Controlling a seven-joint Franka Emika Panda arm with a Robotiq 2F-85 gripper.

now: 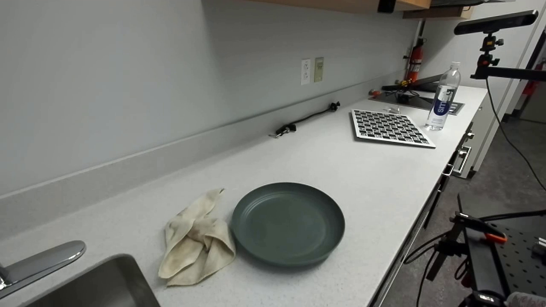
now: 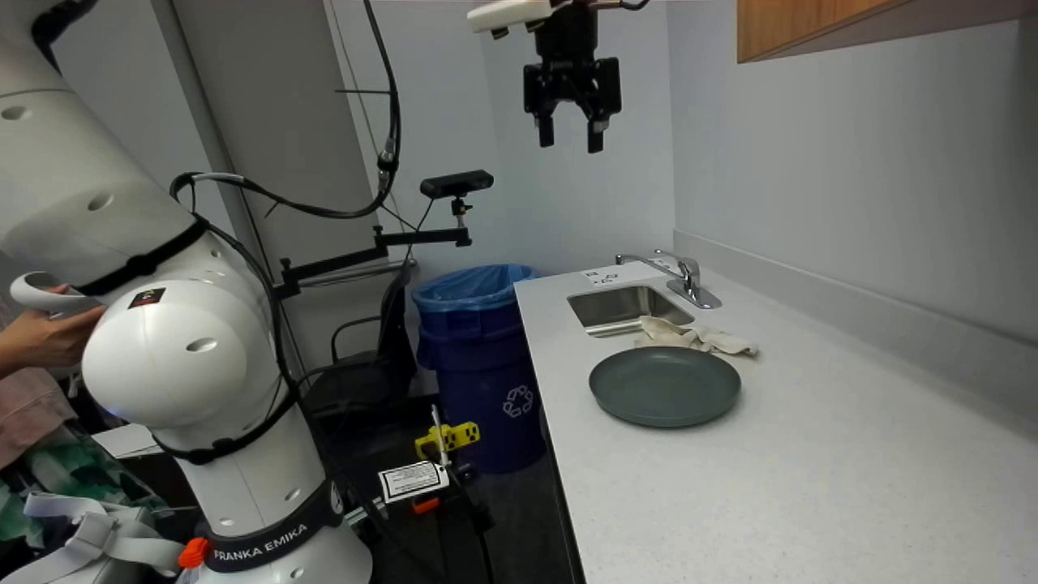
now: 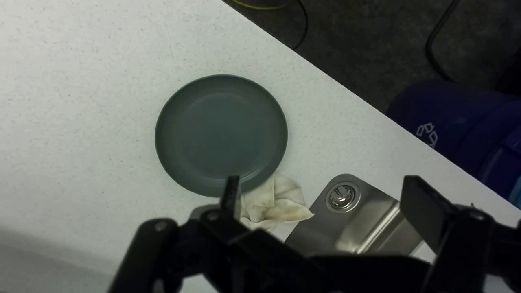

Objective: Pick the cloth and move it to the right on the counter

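Cloth (image 1: 197, 245) lies crumpled beside the plate (image 1: 288, 224) on the counter (image 1: 307, 164). Above hangs the pincer (image 2: 571, 143), spread wide, holding nothing.

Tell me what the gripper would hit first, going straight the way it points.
Pointing down, the gripper would probably meet the counter between the plate and the sink; depth is unclear, so the plate might come first.
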